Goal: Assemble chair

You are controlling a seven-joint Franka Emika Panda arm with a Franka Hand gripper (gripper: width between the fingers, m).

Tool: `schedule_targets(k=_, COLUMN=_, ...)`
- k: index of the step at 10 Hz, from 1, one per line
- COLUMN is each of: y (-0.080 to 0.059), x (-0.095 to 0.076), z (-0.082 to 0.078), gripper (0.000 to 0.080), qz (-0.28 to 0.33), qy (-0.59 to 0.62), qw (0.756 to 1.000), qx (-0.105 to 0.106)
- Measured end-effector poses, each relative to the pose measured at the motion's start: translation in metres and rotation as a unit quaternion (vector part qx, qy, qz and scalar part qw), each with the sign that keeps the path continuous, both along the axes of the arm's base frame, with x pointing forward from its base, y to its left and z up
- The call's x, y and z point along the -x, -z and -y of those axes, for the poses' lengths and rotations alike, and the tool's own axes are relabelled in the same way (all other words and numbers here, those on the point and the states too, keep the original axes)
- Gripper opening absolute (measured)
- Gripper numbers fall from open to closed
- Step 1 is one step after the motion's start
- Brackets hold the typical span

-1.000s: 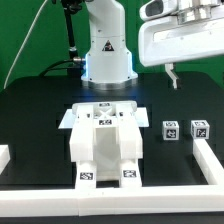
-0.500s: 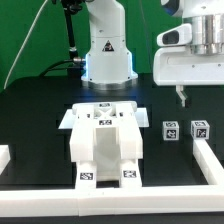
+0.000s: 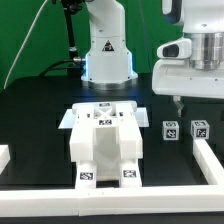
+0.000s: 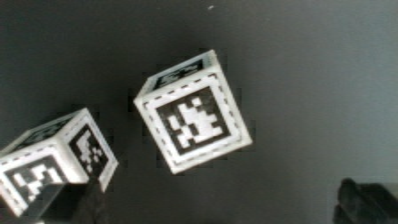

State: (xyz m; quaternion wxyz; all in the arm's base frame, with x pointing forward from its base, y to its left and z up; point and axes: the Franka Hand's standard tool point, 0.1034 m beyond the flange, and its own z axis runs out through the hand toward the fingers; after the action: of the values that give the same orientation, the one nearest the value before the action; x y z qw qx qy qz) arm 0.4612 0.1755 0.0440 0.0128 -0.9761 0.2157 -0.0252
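On the exterior view's left, the end of a white rail (image 3: 4, 155) lies at the edge of the black table (image 3: 40, 120). In the middle lies the chair (image 3: 104, 145), a chunky white stack of slabs with square black-and-white tags on its top and on its two front ends. It sits just in front of the robot base (image 3: 107, 50), and a long front rail (image 3: 110, 190) runs along the table edge below it. To the exterior view's right of the chair, and apart from it, two small tagged blocks sit side by side with a gap between them: the left block (image 3: 171, 131) and the right block (image 3: 200, 129). The gripper (image 3: 177, 101) hangs over them, with its one visible dark fingertip above the left block and clear of it. It holds nothing that can be seen. The fingers are spread, though only one tip shows here and the wrist view gives only blurred dark shapes at its edge. The wrist view shows both blocks tilted, near each other but not touching. Beside the right block, another rail (image 3: 207, 162) runs toward the front.
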Motion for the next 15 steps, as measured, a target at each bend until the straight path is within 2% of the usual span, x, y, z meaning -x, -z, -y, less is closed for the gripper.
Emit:
schedule_targets(k=1, y=0.009, x=0.004, z=0.000, gripper=0.0649, qz=-0.004, qy=-0.003, qw=1.000, qx=0.004)
schedule_targets(k=3, y=0.016, x=0.010, z=-0.009, gripper=0.0649, qz=-0.006, qy=-0.003, qw=1.000, qx=0.006)
schedule_targets(k=6, y=0.030, x=0.016, z=-0.012, gripper=0.0649, qz=-0.003, qy=-0.010, qw=1.000, qx=0.012)
schedule_targets(k=8, y=0.030, x=0.017, z=-0.014, gripper=0.0649, qz=-0.004, qy=-0.013, qw=1.000, qx=0.013)
schedule_targets(k=9, y=0.030, x=0.017, z=-0.014, gripper=0.0522, qz=-0.004, qy=-0.013, qw=1.000, qx=0.013)
schedule_targets(k=10, y=0.030, x=0.017, z=-0.013, gripper=0.0522, qz=-0.004, qy=-0.013, qw=1.000, qx=0.013)
schedule_targets(k=11, y=0.030, x=0.017, z=-0.013, gripper=0.0385, qz=-0.004, qy=-0.013, qw=1.000, qx=0.013)
schedule_targets(k=12, y=0.030, x=0.017, z=-0.014, gripper=0.0284, qz=-0.003, qy=-0.013, qw=1.000, qx=0.013)
schedule_targets(k=15, y=0.030, x=0.017, z=-0.014, gripper=0.0285, qz=-0.003, qy=-0.013, qw=1.000, qx=0.013)
